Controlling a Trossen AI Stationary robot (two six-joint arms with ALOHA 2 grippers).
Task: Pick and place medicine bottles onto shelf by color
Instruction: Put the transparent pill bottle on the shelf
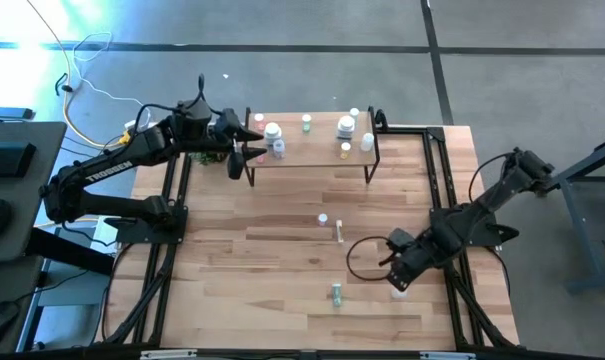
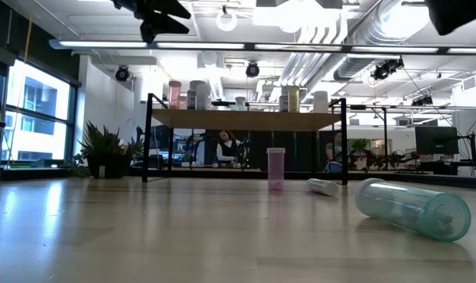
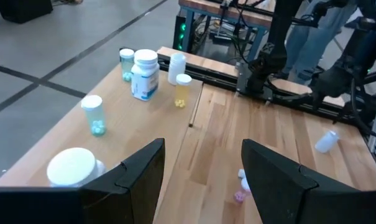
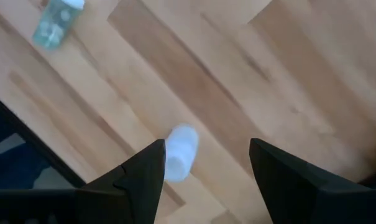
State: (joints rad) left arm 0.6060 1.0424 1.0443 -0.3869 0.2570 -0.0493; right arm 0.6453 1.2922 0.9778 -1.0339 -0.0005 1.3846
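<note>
You can see a wooden counter (image 1: 282,250), a small green plant (image 2: 104,149) at its far left side, a yellow cable (image 1: 67,90) on the grey floor (image 1: 282,60), and a person (image 2: 226,147) far behind.

Bright, even daylight. Strong glare at window (image 2: 33,110) in low view, ceiling lights (image 2: 300,14) blown out. Tabletop (image 2: 182,236) sheen up close. White bottle (image 4: 179,153) soft, blurred in right wrist view. Shadows faint.
</note>
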